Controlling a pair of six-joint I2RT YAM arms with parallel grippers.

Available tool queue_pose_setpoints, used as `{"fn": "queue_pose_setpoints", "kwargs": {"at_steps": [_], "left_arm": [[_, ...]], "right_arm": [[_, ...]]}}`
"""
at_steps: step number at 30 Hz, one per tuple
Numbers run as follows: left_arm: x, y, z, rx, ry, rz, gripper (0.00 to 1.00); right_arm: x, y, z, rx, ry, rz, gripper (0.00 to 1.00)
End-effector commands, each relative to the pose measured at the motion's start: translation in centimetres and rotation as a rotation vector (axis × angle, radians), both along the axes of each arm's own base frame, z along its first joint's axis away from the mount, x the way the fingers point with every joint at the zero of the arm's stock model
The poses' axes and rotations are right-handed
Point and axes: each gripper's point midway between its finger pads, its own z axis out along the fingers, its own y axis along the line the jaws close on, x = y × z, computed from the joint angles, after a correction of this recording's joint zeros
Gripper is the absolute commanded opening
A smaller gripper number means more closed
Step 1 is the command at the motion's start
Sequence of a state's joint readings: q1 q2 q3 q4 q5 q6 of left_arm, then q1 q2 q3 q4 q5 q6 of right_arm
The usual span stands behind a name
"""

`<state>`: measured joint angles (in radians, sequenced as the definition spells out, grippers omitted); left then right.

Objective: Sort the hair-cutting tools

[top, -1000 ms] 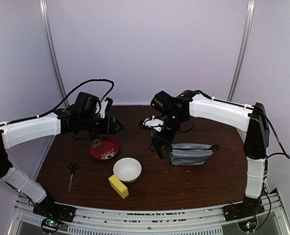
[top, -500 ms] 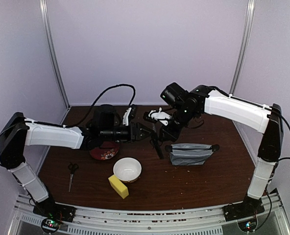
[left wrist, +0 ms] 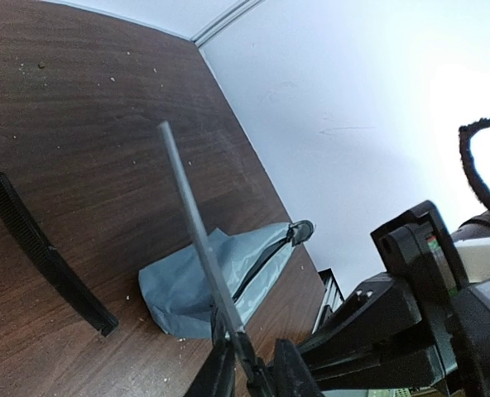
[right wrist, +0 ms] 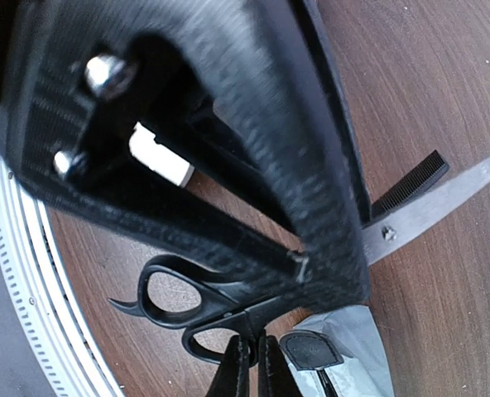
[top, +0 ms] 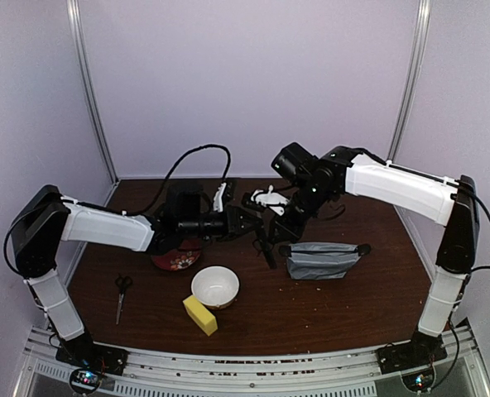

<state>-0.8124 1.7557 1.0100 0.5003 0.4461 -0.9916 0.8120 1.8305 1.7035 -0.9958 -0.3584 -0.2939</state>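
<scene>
Fingers (right wrist: 238, 368) of right gripper (right wrist: 252, 364) pinch one scissors (right wrist: 444, 197), left gripper's still closing around it; we reckon comb (left wrist: 46, 248), 2nd scissors (top: 121, 296) unsorted on table (top: 353, 306).

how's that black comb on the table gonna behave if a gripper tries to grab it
The comb lies flat on the table, thin and low, so it would probably slide rather than lift when nudged. It looks slim and light, so it may flex if pinched at one end.

No text, label, brand, number or sign can be read in any of the views; nothing on the bench or the arms shows legible lettering.
</scene>
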Motion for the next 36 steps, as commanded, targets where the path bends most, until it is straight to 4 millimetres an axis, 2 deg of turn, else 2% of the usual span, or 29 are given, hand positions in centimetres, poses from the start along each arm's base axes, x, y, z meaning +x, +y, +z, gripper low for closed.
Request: {"fn": "queue_pose_setpoints", "kwargs": {"at_steps": [1,6,10,11,13,16,18,21,24,27,29,31,34,36], "left_arm": [[0.9,-0.8,2.1,-0.064,-0.056,-0.001,0.12],[1.0,-1.3,1.4,-0.060,-0.041,-0.022,0.00],[1.0,-1.3,1.3,-0.056,-0.046,-0.026,0.00],[0.9,-1.3,1.4,-0.056,-0.056,-0.028,0.00],[0.8,-1.2,1.9,-0.048,-0.087,-0.035,0.00],[0.3,-0.8,2.5,0.000,-0.171,-0.051,0.00],[-0.4,-1.0,3.0,0.054,-0.284,-0.087,0.00],[-1.9,-2.2,3.7,0.138,-0.469,-0.165,0.00],[-3.9,-4.3,5.1,0.196,-0.664,-0.240,0.00],[-5.4,-6.5,6.6,0.202,-0.855,-0.321,0.00],[-5.8,-8.0,7.0,0.190,-0.947,-0.374,0.00],[-5.4,-9.5,7.7,0.180,-1.010,-0.396,0.00],[-4.3,-11.5,7.2,0.186,-1.065,-0.418,0.00],[-3.5,-12.8,6.0,0.193,-1.083,-0.426,0.00]], "right_arm": [[-0.2,-0.3,1.3,0.029,-0.029,0.015,0.00],[-0.4,-0.1,1.3,0.031,-0.021,0.024,0.00],[-0.4,-0.3,1.5,0.028,-0.023,0.028,0.00],[-0.4,-0.5,1.8,0.026,-0.031,0.026,0.03],[-0.2,-1.5,2.8,0.026,-0.059,0.014,0.15],[0.7,-4.2,5.2,0.066,-0.137,-0.048,0.32],[1.6,-7.4,7.2,0.099,-0.201,-0.128,0.39],[2.9,-12.4,7.4,0.125,-0.244,-0.264,0.45],[3.7,-17.4,5.0,0.137,-0.217,-0.400,0.48],[3.8,-21.0,1.3,0.122,-0.144,-0.505,0.48],[3.6,-22.0,-0.9,0.123,-0.085,-0.545,0.48],[3.3,-22.6,-2.3,0.112,-0.048,-0.557,0.49],[3.7,-23.7,-3.1,0.095,-0.038,-0.599,0.50],[3.4,-23.7,-4.0,0.101,0.008,-0.595,0.50]]}}
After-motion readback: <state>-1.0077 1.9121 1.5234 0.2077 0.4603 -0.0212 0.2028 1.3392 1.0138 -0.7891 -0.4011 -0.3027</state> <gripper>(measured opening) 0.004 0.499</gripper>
